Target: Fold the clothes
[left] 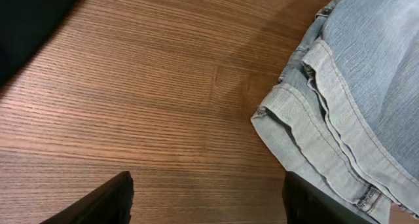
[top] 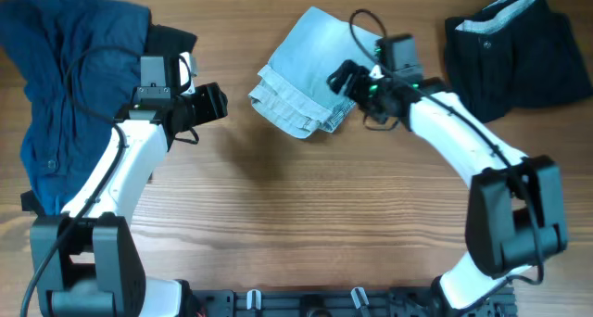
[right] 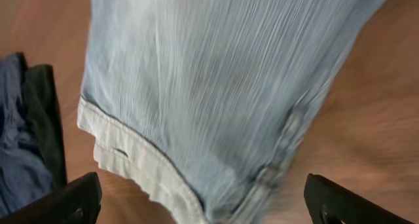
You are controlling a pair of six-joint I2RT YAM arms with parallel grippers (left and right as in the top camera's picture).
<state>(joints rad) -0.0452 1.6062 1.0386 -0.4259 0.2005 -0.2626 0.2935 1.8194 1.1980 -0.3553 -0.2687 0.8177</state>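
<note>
Overhead: pale denim shorts (top: 306,71) lay folded, upper centre of woodgrain tabletop (top: 306,206); navy garment (top: 65,76) upper left | left wrist showed stacked stitched cuffs | left pincer (left: 206,207) gaped empty | right pincer (right: 209,204) gaped over denim

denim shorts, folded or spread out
Folded: the denim shorts lie in a compact bundle, cuffed hems stacked in layers at one end.
</note>
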